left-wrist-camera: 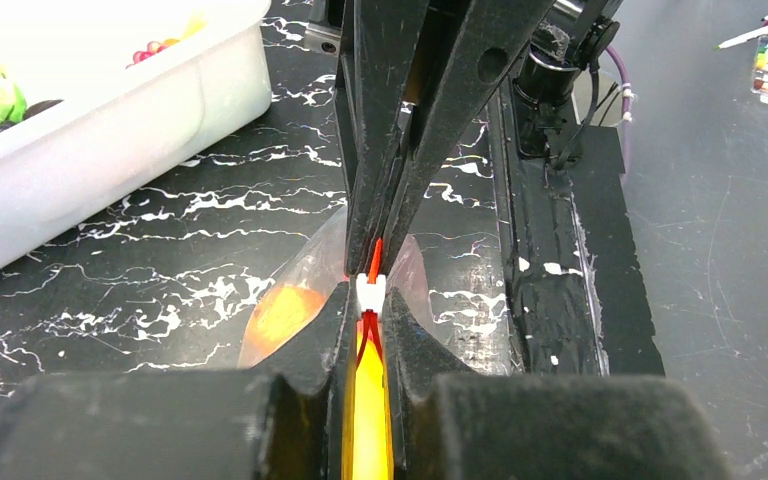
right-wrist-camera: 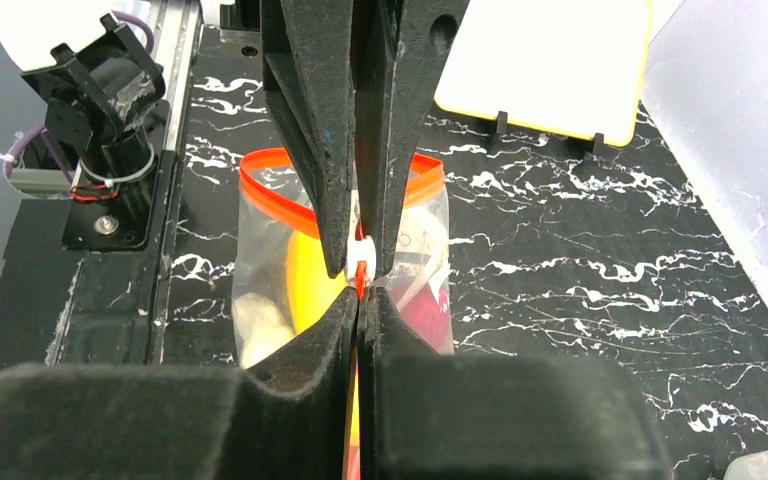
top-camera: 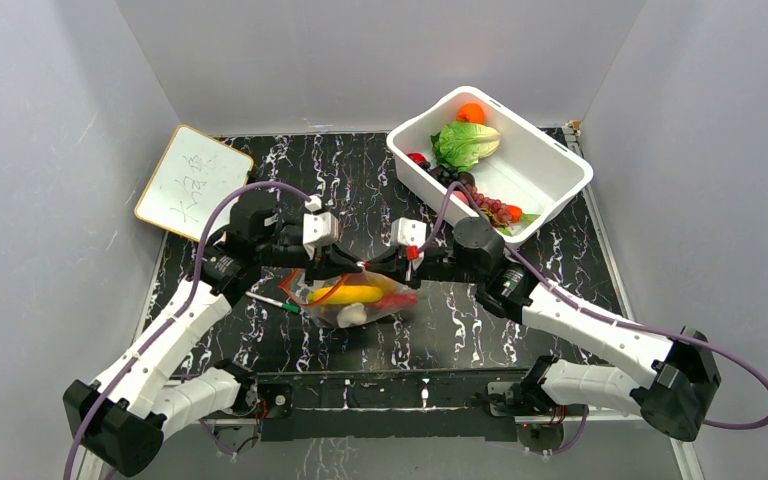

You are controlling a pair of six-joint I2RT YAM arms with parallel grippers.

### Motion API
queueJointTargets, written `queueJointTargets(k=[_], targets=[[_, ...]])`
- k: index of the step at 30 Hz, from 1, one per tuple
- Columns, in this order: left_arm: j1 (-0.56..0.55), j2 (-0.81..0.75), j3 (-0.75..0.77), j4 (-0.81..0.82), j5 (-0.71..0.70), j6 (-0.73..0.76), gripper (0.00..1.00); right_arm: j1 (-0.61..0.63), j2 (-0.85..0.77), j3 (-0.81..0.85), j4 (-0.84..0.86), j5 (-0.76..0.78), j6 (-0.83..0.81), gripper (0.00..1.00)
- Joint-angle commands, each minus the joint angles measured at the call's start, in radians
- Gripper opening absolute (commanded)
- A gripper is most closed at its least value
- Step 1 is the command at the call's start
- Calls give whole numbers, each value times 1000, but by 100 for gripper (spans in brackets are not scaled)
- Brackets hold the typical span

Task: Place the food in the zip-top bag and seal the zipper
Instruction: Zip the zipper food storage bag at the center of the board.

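1. Both grippers are clenched on the zipper (right-wrist-camera: pixel 420 165). The left gripper (left-wrist-camera: pixel 370 345) and right gripper (right-wrist-camera: pixel 358 315) meet tip to tip at the white slider (right-wrist-camera: pixel 360 255).
2. The zip-top bag (top-camera: pixel 358 302) hangs above mid-table between the arms, with food (top-camera: pixel 352 293) inside.
3. The strip behind the left gripper looks unjoined. Anchor one side and draw straight along it.

Marbled table (top-camera: pixel 360 170), tub (top-camera: pixel 538 165), whiteboard (top-camera: pixel 192 182), pen (top-camera: pixel 272 302), zip-top bag (top-camera: pixel 355 300)

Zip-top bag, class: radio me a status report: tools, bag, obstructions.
Left tool and right tool shut on red-orange plastic zipper strip. Clear crinkly plastic bag loaded with glossy toy food, mouth unsealed. Nothing blocking.
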Motion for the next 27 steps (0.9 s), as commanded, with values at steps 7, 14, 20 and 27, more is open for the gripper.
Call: queueJointTargets(k=[7, 14, 20, 27], targets=[[8, -58, 16, -133, -81, 85, 0, -4, -80, -7, 151, -23, 55, 0], [8, -94, -20, -87, -53, 65, 0, -3, -64, 19, 76, -62, 59, 4], [8, -93, 13, -86, 19, 74, 0, 0, -1, 98, -65, -81, 26, 43], [8, -75, 26, -75, 42, 86, 0, 7, 79, 149, -60, -35, 19, 43]])
